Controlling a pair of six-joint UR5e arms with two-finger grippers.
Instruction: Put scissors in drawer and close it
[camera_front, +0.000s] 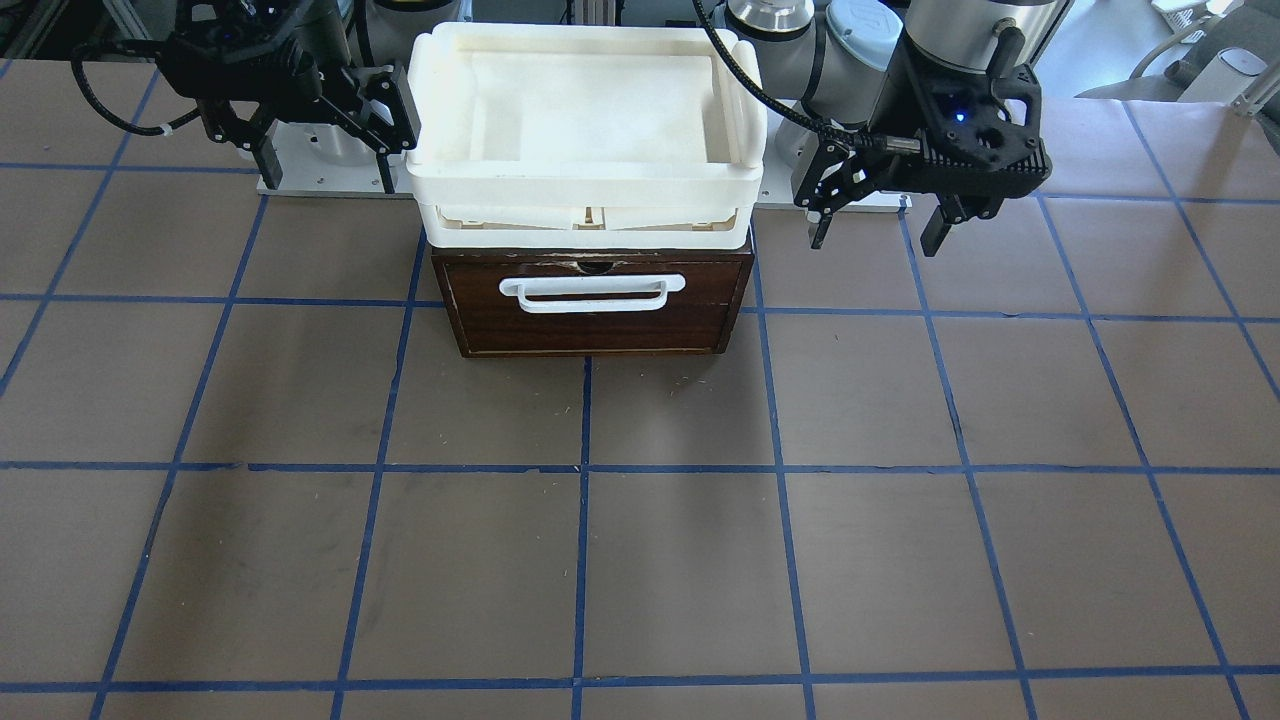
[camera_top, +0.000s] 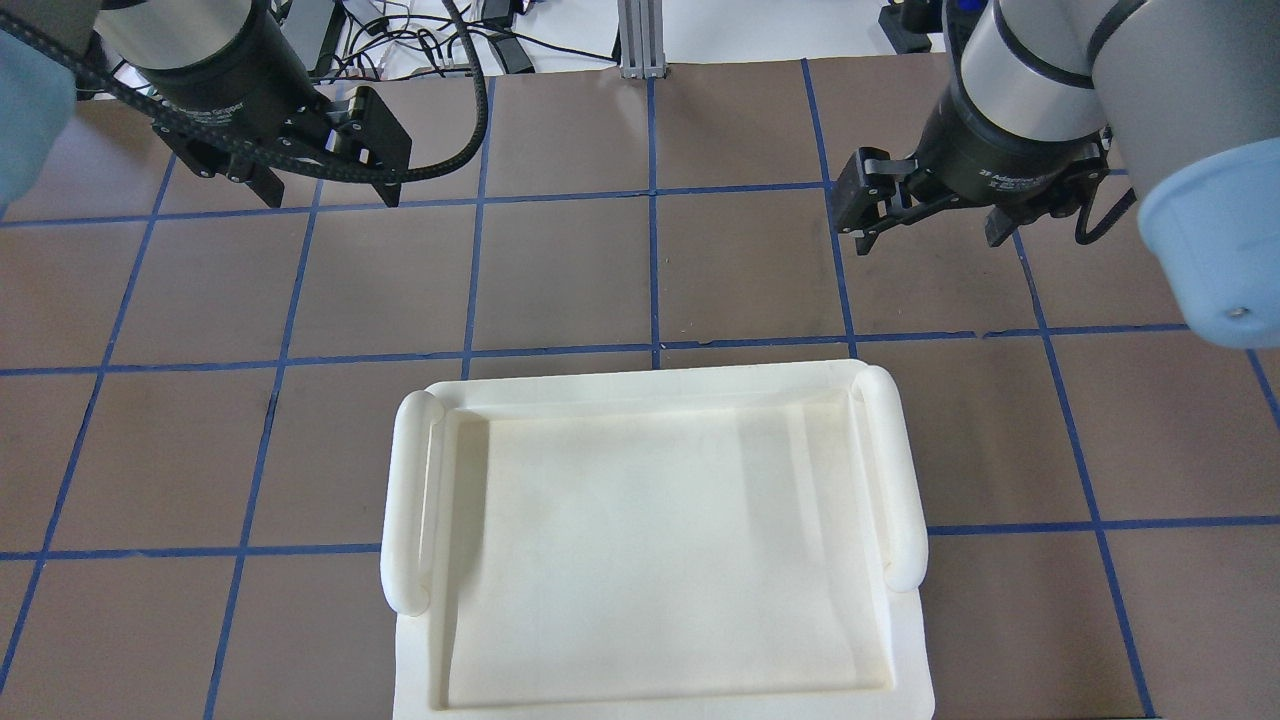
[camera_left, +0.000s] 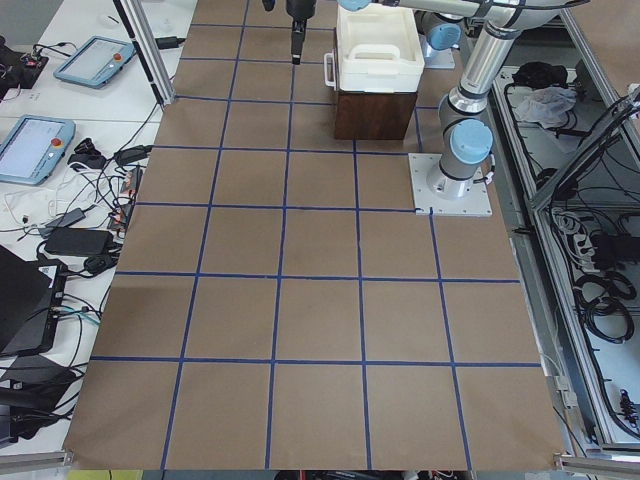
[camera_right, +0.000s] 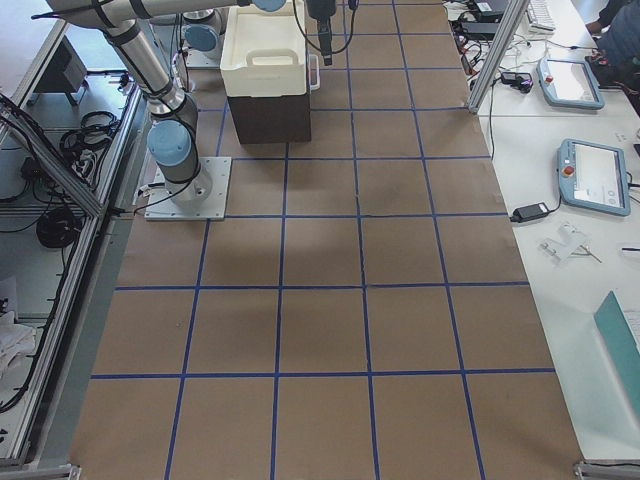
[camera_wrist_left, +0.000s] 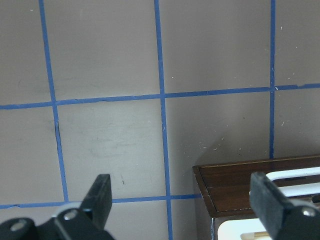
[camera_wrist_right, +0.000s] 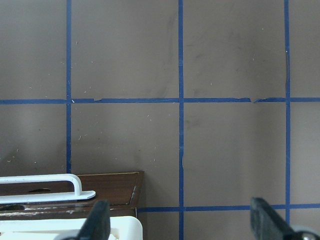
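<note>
Drawer (camera_front: 595, 310) at counter's robot-side edge looks shut, scissors unseen, probably inside; back left claw (camera_wrist_left: 181, 190) and right claw (camera_wrist_right: 180, 212), both spread and empty, away without bumping its handle (camera_front: 592, 293).

We see the counter (camera_front: 640, 560) open in front of the shut drawer (camera_front: 590, 325). Its white handle (camera_front: 592, 292) stands proud, with a gap behind the bar. The white tray (camera_front: 590, 190) blocks access from above. The left hand (camera_front: 875, 240) and right hand (camera_front: 328, 172) flank the box, jaws spread.
</note>
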